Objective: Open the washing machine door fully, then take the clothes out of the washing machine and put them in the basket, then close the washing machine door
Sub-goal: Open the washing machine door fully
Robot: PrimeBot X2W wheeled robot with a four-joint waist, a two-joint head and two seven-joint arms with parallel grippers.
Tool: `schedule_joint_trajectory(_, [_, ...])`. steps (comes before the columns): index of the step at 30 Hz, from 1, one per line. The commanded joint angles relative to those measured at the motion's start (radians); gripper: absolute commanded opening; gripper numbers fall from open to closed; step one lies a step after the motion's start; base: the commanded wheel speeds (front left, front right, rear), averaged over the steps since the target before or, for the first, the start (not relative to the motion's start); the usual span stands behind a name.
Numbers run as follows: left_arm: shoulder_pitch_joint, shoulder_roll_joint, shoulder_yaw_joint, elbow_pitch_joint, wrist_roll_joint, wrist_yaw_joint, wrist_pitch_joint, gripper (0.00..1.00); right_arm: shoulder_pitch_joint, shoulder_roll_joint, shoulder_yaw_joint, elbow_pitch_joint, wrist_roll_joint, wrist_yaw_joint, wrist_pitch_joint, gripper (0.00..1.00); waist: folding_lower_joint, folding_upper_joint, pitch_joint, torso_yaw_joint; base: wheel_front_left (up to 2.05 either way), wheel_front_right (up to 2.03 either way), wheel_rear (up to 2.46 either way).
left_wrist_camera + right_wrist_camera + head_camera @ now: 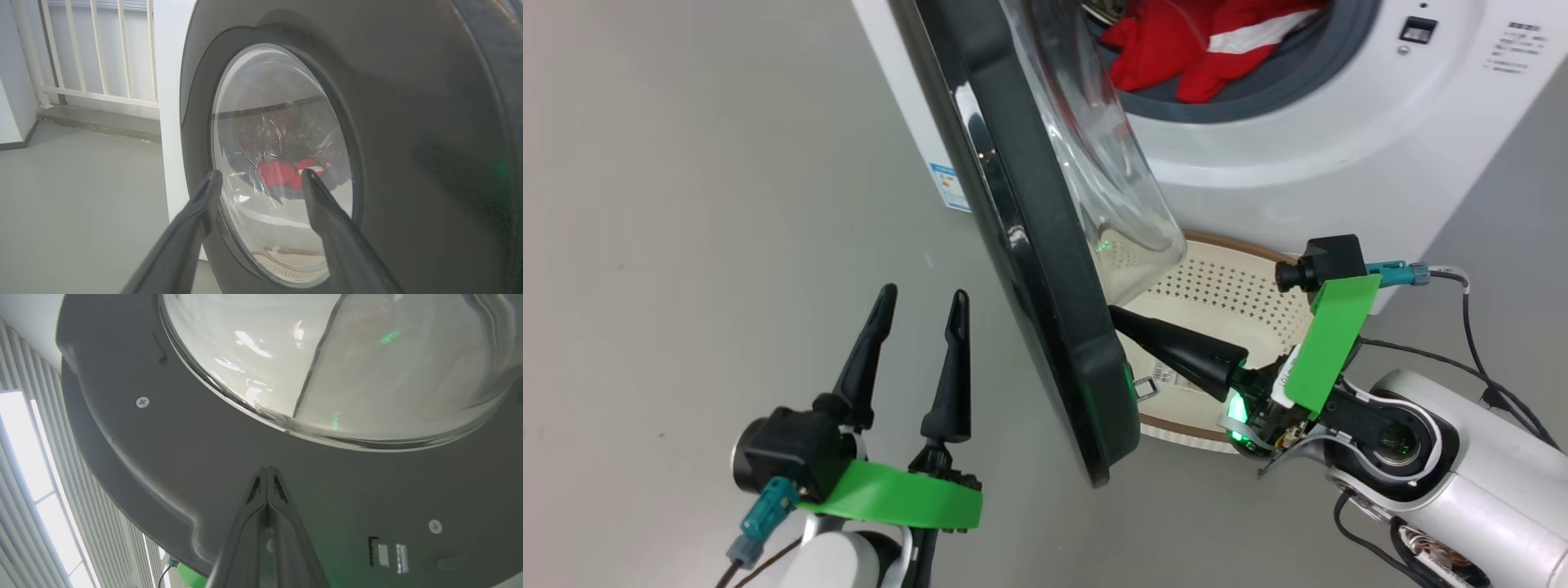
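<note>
Door (pixel 1045 269) half open. Right pincer (pixel 1117 314) closed, empty, tips pressing door's inner face; left pincer (pixel 920 298) spread, idle outside. Clothes (pixel 1201 45) in drum. Risk: tips slip, door swings onto basket (pixel 1241 286).

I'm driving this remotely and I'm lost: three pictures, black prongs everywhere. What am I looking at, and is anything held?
The prongs are the robot's two grippers. The head camera looks down: the left gripper, open, holds nothing; the right gripper, shut, presses its tips on the inner face of the half-open washing machine door. The other two pictures come from wrist cameras looking along each gripper's fingers. The red clothes lie in the washing machine; the basket stands on the floor below.
</note>
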Motion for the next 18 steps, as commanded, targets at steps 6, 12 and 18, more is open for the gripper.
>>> schedule_joint_trajectory(6, [0.013, 0.018, 0.023, -0.014, -0.014, 0.014, -0.005, 1.0, -0.055, -0.041, 0.094, -0.083, 0.073, 0.005, -0.071, 0.0, 0.0, 0.0, -0.004, 0.049, 0.0, 0.0, 0.0])
schedule_joint_trajectory(12, [0.014, 0.018, 0.019, -0.011, -0.021, 0.016, -0.005, 1.0, -0.087, -0.072, 0.156, -0.116, 0.11, 0.005, -0.115, 0.0, 0.0, 0.0, -0.007, 0.076, 0.0, 0.0, 0.0])
schedule_joint_trajectory(18, [0.019, 0.018, 0.014, -0.011, -0.029, 0.02, -0.005, 1.0, -0.124, -0.099, 0.222, -0.149, 0.151, 0.005, -0.163, 0.0, 0.0, 0.0, -0.006, 0.102, 0.0, 0.0, 0.0])
